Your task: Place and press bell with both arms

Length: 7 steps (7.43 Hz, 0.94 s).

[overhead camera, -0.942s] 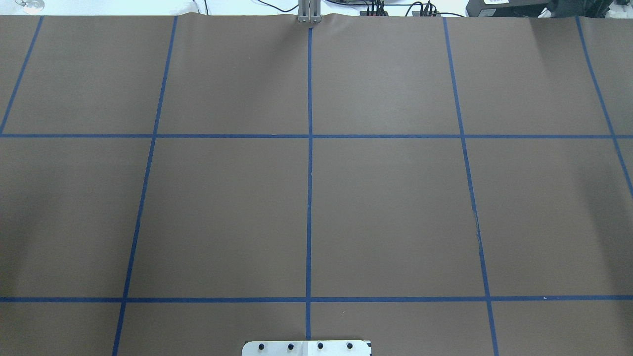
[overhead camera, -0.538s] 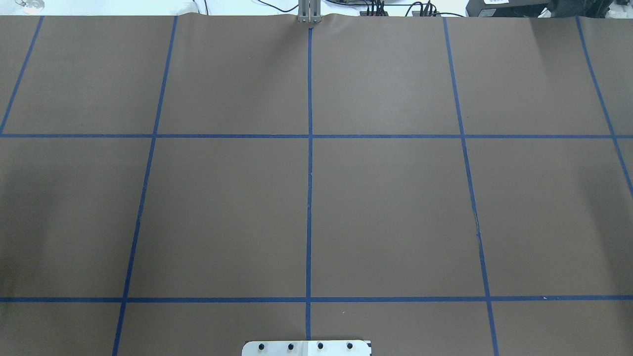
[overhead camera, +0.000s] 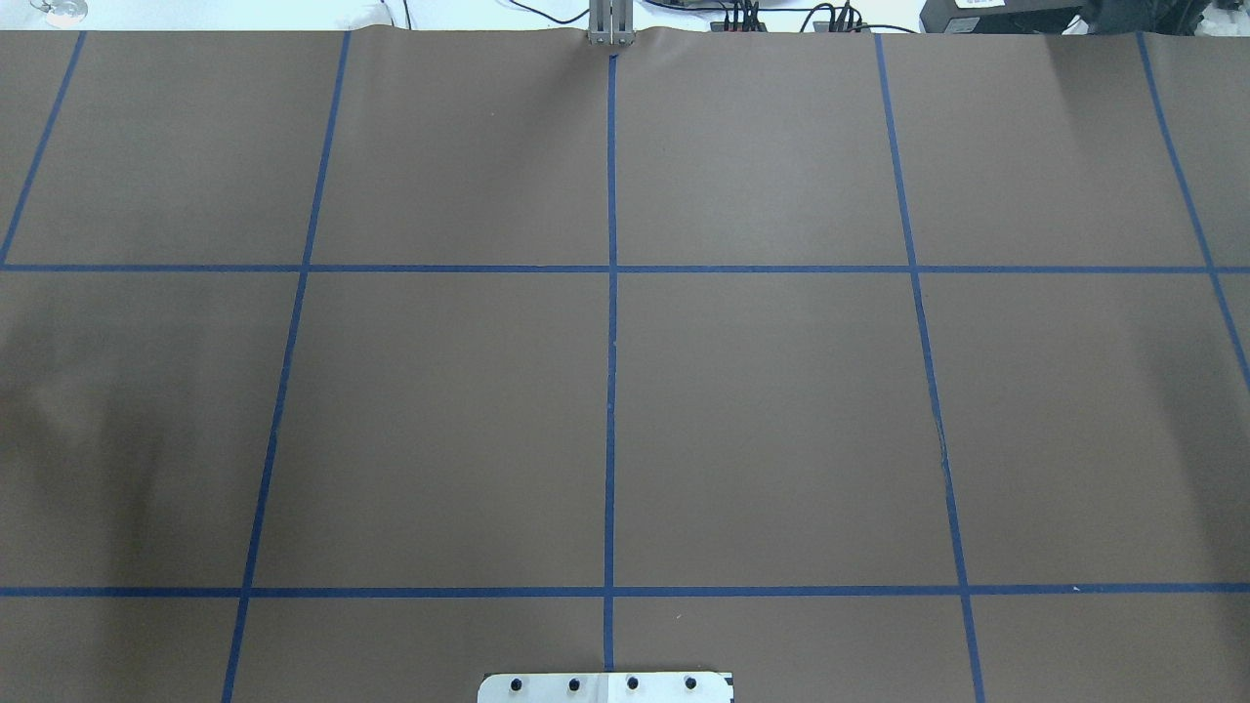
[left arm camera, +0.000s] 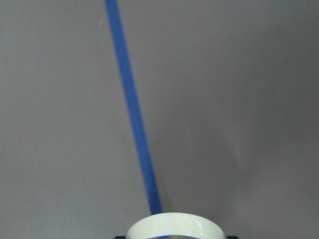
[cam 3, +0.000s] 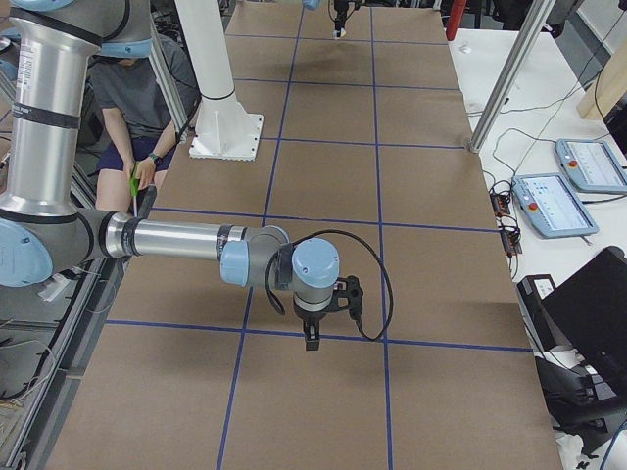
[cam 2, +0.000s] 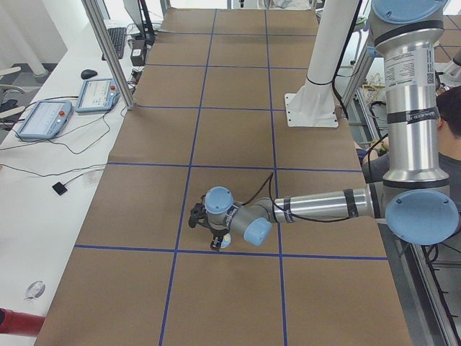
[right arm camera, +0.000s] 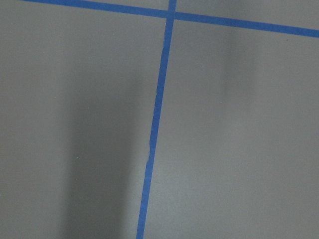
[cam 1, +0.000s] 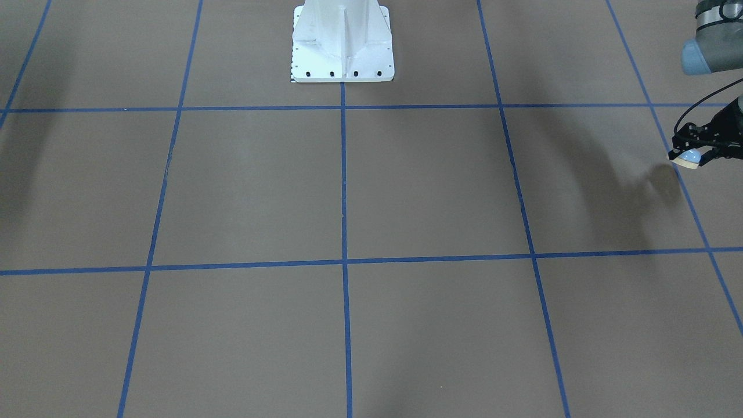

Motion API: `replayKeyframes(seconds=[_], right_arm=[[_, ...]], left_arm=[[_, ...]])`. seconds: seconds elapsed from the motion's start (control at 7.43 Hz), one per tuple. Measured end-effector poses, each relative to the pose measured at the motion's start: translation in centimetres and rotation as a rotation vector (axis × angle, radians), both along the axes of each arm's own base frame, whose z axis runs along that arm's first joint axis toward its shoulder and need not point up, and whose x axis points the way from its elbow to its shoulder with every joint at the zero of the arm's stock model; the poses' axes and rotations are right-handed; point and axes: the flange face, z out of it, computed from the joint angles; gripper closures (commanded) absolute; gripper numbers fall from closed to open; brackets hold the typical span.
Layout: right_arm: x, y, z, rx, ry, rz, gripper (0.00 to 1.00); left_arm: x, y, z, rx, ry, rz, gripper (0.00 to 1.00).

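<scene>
The bell (cam 1: 691, 158) is base-down: its cream base faces the table (cam 1: 406, 191), its blue dome points up between my fingers, and its axis is close to upright. It sits right at the tip of my left end effector (cam 1: 689, 152), which is clamped on it and holds it off the table. My right end effector (cam 3: 312, 338) hangs above a blue tape line (right arm camera: 152, 149); it is fully open.

No legible text; sticker (cam 2: 426, 72) on left arm (cam 2: 409, 137) too small to read.
</scene>
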Motion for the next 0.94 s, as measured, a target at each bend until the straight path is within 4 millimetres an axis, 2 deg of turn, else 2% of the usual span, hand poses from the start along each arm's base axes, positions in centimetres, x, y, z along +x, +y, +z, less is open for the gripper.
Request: replayKeyframes(seconds=[0.27, 0.54, 0.67, 0.81, 0.94], right_arm=[[0.0, 0.0, 0.1, -0.003, 0.002, 0.000, 0.00], [0.0, 0.1, 0.4, -0.007, 0.006, 0.000, 0.00], [0.0, 0.3, 0.5, -0.010, 0.007, 0.000, 0.00], [0.0, 0.4, 0.7, -0.015, 0.007, 0.000, 0.00], [0.0, 0.5, 1.0, -0.020, 0.006, -0.001, 0.00]], left_arm=[[2.7, -7.0, -6.3, 0.018, -0.004, -0.005, 0.95], [5.3, -13.4, -13.9, 0.002, -0.017, -0.005, 0.95], [7.2, -16.0, -18.3, -0.023, -0.027, 0.005, 0.95], [10.1, -17.7, -22.6, -0.058, -0.042, 0.033, 0.95], [13.6, -18.5, -26.8, -0.098, -0.058, 0.069, 0.95]])
